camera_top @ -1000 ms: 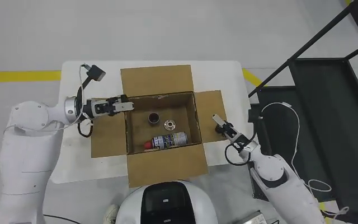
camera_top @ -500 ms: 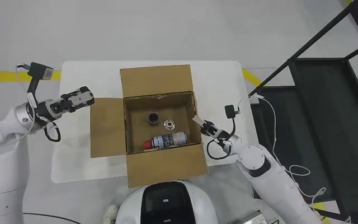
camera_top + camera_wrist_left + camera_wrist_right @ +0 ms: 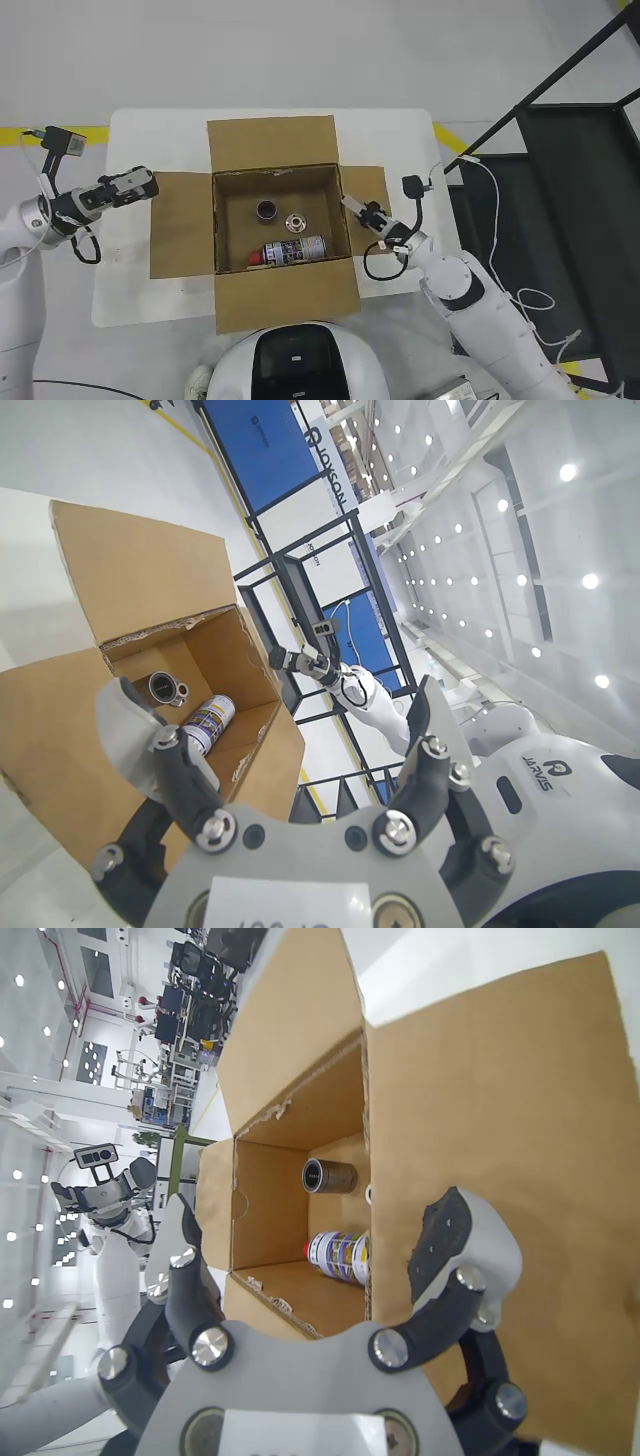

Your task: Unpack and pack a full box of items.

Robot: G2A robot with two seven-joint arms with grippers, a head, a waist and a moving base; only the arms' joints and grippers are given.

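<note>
Pincers on both arms stand wide open, with nothing held between them. The right pincer (image 3: 357, 208) (image 3: 312, 1208) hangs over the right flap of the cardboard box (image 3: 272, 143), close to the box's right wall and pointing in toward the opening. Whether a finger touches the flap I cannot tell from these angles. The left pincer (image 3: 135, 186) (image 3: 272, 700) sits above the white table (image 3: 400, 130) just beside the outer edge of the left flap, apart from the cardboard and aimed at the box.

The box stands in the middle of the table with all 4 flaps spread open. 3 things rest on its floor. A spray can (image 3: 293, 250) with a red cap lies on its side along the near wall, cap toward the left. A short dark metal cylinder (image 3: 267, 211) with a hollow middle sits farther back. A small round metal ring (image 3: 295, 222) lies just beside it on the right. The can is apart from the other 2.

A black metal frame (image 3: 560, 150) stands on the floor to the right of the table, and a yellow line (image 3: 60, 134) runs along the floor on the left.
</note>
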